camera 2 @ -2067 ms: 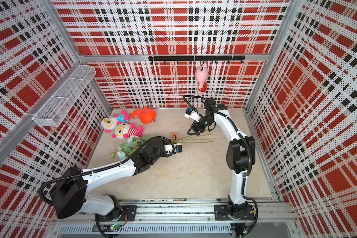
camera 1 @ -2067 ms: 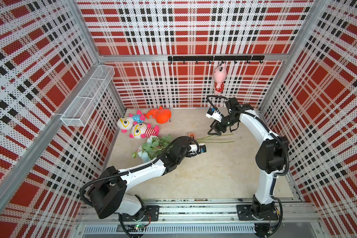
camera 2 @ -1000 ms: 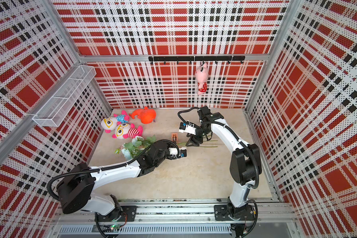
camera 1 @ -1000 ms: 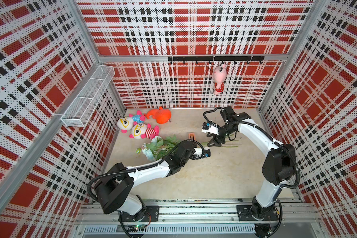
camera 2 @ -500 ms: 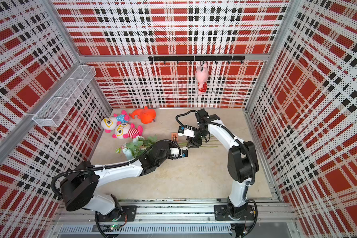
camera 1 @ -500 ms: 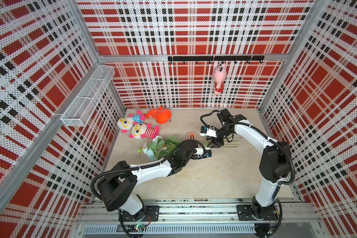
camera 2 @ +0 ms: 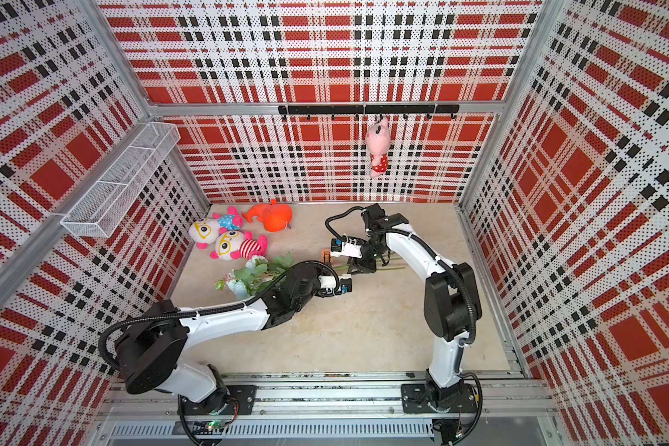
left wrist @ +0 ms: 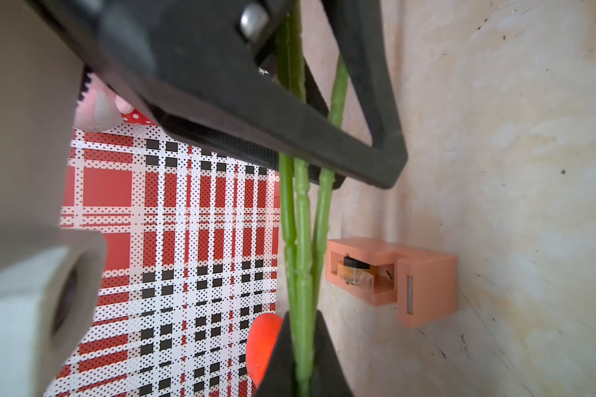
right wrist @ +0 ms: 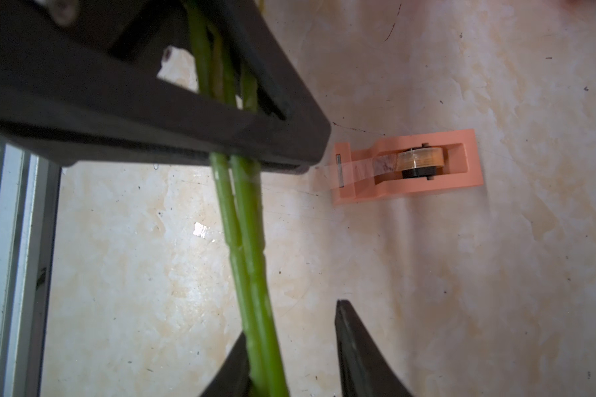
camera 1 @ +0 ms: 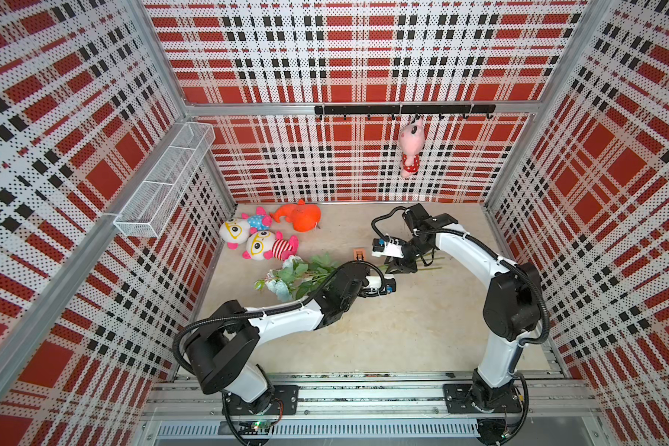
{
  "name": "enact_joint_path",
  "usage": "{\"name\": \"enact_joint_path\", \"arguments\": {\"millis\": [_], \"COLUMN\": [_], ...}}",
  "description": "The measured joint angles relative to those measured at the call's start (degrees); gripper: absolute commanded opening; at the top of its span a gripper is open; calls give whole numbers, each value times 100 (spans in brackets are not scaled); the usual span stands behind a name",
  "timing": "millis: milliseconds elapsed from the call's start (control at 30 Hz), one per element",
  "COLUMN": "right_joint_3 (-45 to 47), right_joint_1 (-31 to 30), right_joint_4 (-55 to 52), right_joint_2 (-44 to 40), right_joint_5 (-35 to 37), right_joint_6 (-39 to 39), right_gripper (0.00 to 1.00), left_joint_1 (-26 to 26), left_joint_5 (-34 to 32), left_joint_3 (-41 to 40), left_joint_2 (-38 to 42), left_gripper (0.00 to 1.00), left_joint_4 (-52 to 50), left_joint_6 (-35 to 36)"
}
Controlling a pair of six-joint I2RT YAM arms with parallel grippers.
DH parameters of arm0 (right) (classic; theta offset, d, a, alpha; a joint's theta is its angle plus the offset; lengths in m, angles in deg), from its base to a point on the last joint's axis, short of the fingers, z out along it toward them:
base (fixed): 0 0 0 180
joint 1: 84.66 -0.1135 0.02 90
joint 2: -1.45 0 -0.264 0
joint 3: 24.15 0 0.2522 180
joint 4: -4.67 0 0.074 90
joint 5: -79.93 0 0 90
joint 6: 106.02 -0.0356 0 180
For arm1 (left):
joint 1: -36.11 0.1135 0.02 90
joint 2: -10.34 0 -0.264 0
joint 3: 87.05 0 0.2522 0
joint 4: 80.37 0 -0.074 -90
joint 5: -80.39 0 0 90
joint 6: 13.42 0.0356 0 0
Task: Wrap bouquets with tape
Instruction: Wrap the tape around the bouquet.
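"Since a moment ago the right gripper (right wrist: 289,323) has come down toward 6 o'clock, over the stems (left wrist: 296,223). I see a gap: one black finger touches them, one stands off."

"And the left gripper (left wrist: 301,335)?"

"Pinched tight on those thin, bumpy green stems. The bouquet (camera 1: 290,275) heads lie at 9 o'clock, partly hidden by my left arm (camera 1: 286,320). The boxy orange tape dispenser (right wrist: 406,168) sits near, at 12 o'clock. Its clear strip is hard to see."
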Motion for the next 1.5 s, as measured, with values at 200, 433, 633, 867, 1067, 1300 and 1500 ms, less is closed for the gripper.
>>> {"name": "enact_joint_path", "arguments": {"millis": [200, 433, 633, 867, 1067, 1300, 1500], "right_joint_3": [184, 444, 522, 1001, 1888, 3010, 4028], "right_joint_1": [-22, -11, -11, -11, -11, -13, -98], "right_joint_4": [376, 905, 1268, 1803, 2813, 4369, 5880], "right_joint_2": [0, 0, -66, -297, -887, -1565, -2063], "right_joint_5": [39, 111, 120, 133, 208, 341, 581], "right_joint_6": [42, 68, 72, 101, 125, 247, 431], "right_gripper": [5, 0, 0, 0, 0, 0, 0], "left_joint_1": [2, 63, 210, 835, 1585, 2249, 2286], "left_joint_5": [262, 813, 1353, 2332, 3040, 3805, 4133], "left_joint_3": [96, 153, 94, -334, -468, 476, 1604], "left_joint_2": [2, 299, 857, 2271, 2682, 1790, 861], "left_gripper": [34, 50, 64, 72, 73, 73, 73], "left_joint_4": [-37, -138, -385, -175, -151, -1272, -2573], "left_joint_6": [-190, -570, -979, -1572, -2004, -2033, -1733]}}
